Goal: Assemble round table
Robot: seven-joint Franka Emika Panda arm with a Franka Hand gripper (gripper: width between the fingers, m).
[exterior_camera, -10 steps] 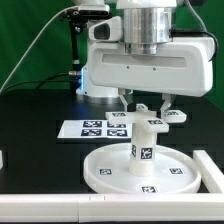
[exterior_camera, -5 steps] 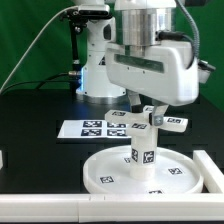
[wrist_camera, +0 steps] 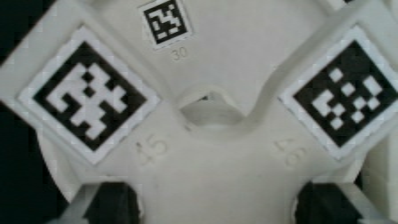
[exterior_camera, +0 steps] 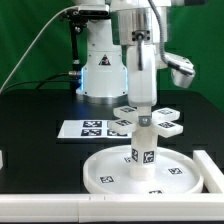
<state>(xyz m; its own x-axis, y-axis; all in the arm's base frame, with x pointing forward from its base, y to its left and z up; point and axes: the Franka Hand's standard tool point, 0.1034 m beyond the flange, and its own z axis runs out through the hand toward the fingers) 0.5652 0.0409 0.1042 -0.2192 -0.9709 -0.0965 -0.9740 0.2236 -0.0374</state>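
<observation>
While upright, leg (exterior_camera: 143,148) (mid-disc (exterior_camera: 105,172)).

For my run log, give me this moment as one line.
stage: leg upright on disc hub | gripper: at leg top, turned edge-on since a second ago | grip: cannot tell | marker board: behind disc

The black table (exterior_camera: 40,110) carries the round tabletop disc (exterior_camera: 110,172), the marker board (exterior_camera: 92,128) and the robot's base (exterior_camera: 100,85).
</observation>
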